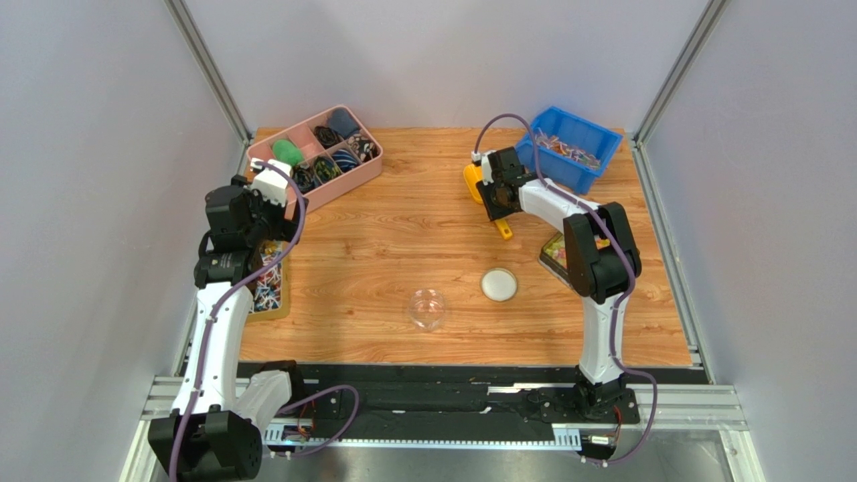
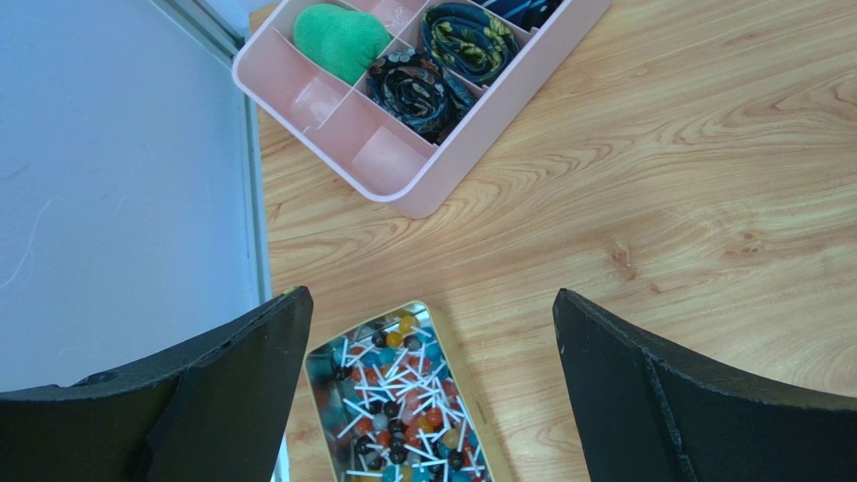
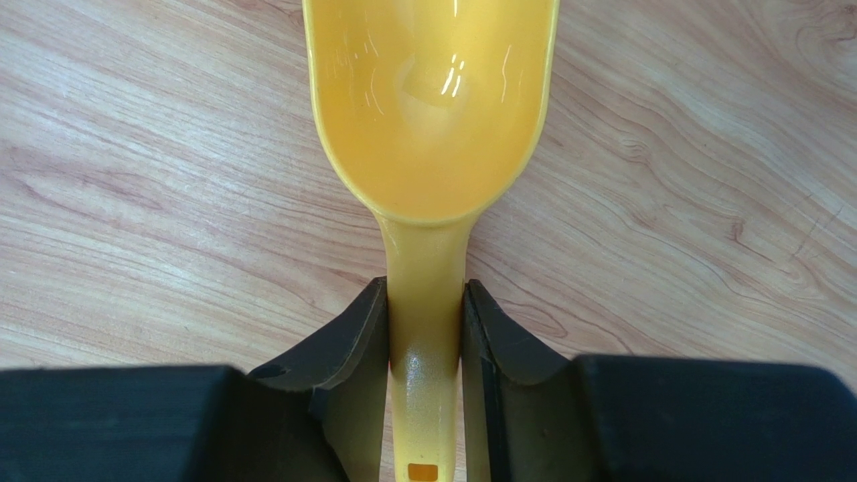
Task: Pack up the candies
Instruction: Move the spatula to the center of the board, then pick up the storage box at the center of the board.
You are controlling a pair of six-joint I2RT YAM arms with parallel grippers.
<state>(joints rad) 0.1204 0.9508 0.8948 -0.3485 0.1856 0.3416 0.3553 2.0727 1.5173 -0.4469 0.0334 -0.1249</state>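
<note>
On the right gripper, jaws closed around the handle of the yellow scoop, one pad pressed to each side. On the left gripper, jaws spread wide, gripping nothing, hanging over a tin of lollies at the left edge of the table.

Judged barely begun. Nothing in the scoop bowl. Nothing visible in the clear jar near the middle, its white lid lying off just to the right. Some of the candies in the blue bin at the far right corner, well apart from the jar. Left to do, by that reading: scooping from the bin, tipping into the jar, probably lid on afterwards.

Scoop long axis running near to far, slightly skewed: handle end toward the near side, bowl toward the far side and a little left, open face up. Not aimed at the bin, then, with the bin off to its right and farther back. Candies themselves a loose heap, too small to give any one direction or axis.
</note>
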